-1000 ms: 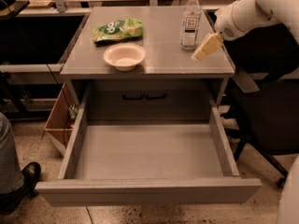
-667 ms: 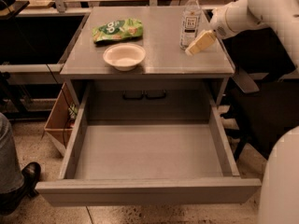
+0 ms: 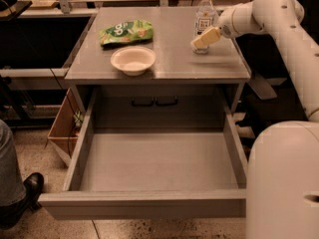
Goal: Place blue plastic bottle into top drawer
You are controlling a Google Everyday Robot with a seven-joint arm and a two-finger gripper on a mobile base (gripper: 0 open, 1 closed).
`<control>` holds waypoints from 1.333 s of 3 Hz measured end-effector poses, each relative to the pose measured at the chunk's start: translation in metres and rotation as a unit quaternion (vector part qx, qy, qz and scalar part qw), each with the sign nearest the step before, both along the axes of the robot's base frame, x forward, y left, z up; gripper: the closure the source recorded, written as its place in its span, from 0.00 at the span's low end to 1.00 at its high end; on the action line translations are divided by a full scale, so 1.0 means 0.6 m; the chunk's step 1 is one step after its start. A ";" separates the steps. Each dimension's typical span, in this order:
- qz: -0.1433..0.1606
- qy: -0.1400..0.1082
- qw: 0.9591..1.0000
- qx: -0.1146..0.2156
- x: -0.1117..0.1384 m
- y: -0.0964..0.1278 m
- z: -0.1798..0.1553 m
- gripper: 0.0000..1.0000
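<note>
blue plastic bottle clear, upright | gripper at its base | fingers cannot tell

A green snack bag lies flat on the grey cabinet top, toward its left rear. Just in front of it stands an empty white bowl, upright and apart from the bag. The gripper is over the top's right rear, well apart from the bowl. Left of the cabinet an open cardboard box sits on the speckled floor. A person's leg and black shoe show at the lower left edge.
</note>
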State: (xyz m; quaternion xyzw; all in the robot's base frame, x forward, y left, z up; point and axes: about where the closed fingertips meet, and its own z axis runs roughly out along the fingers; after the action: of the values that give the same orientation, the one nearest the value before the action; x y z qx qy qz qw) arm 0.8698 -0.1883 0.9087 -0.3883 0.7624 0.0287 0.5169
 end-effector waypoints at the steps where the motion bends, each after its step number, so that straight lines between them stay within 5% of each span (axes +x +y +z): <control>1: -0.012 0.006 0.999 0.039 0.030 0.006 -0.017 0.17; 3: -0.017 0.006 0.996 0.088 0.034 -0.004 -0.016 0.63; 4: 0.004 0.000 0.995 0.095 0.001 -0.001 0.011 0.87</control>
State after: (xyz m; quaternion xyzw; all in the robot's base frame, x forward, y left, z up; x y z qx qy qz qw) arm 0.8705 -0.1889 0.9152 -0.3407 0.7547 0.1031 0.5512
